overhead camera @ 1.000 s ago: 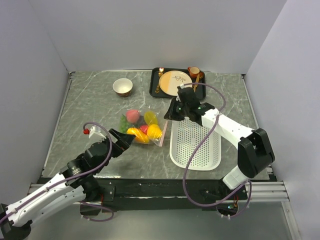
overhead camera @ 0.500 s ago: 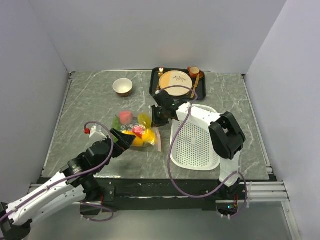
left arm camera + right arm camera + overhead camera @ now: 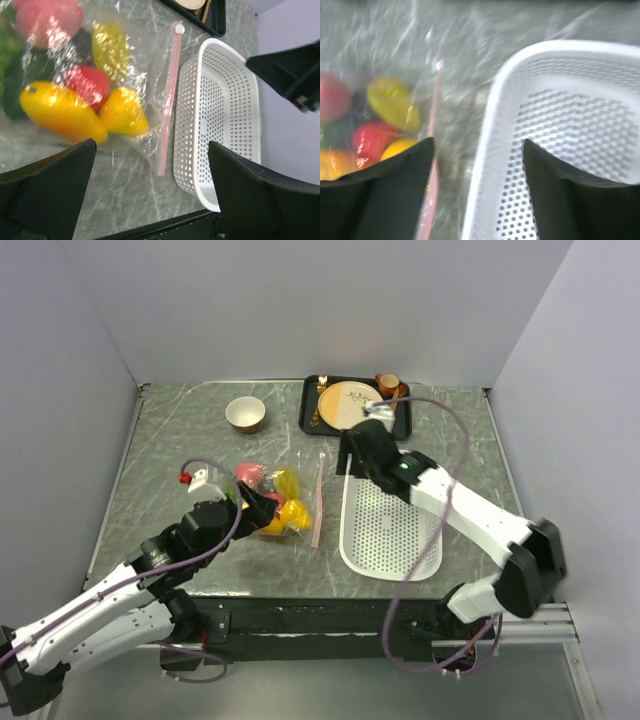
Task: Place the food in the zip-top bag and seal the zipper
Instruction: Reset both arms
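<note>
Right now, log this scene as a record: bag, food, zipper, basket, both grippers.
zip-top bag: clear, lying flat, mouth toward the basket
food: toy fruits inside the bag
zipper: straight pink strip beside the basket's rim; sealed or not, cannot tell
basket: white, perforated, empty
left gripper: open, empty, over the bag
right gripper: open, empty, above zipper and basket rim

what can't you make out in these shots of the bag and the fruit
- zipper: sealed or not, cannot tell; a thin line in the top view, blurred in the right wrist view.
- green grapes: cut off by the left wrist view's edge, partly under the left gripper from above.
- cutlery on the tray: too small in the top view.
</note>
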Controlling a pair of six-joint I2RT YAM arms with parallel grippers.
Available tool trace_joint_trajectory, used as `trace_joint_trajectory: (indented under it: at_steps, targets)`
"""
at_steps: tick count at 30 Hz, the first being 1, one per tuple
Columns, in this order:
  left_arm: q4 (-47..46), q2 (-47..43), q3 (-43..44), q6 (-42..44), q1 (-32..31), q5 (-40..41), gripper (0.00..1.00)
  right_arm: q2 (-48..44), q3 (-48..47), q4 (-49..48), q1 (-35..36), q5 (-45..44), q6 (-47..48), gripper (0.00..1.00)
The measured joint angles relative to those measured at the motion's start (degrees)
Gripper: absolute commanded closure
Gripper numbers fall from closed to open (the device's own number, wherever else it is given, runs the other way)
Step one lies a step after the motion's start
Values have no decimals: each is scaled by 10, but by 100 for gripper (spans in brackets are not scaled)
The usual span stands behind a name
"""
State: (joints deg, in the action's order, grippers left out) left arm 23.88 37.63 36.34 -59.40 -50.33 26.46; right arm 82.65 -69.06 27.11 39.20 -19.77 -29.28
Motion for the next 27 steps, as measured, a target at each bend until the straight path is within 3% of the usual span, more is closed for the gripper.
trace_joint_trajectory:
  at_steps: [5,14,16,20,27]
  targets:
    - [1,111,101,110,0,-41,1,-126,115,-36,-57,-51,19,0]
    - [11,298,253,250,16,-142,1,-207,234,-40,-294,62,30,0]
    - [12,316,272,264,52,-161,1,-227,238,-40,-325,95,30,0]
    - [10,331,297,275,181,-188,1,-240,238,-59,-364,133,25,0]
    - [-8,304,283,287,354,-163,1,-274,290,-105,-369,108,9,0]
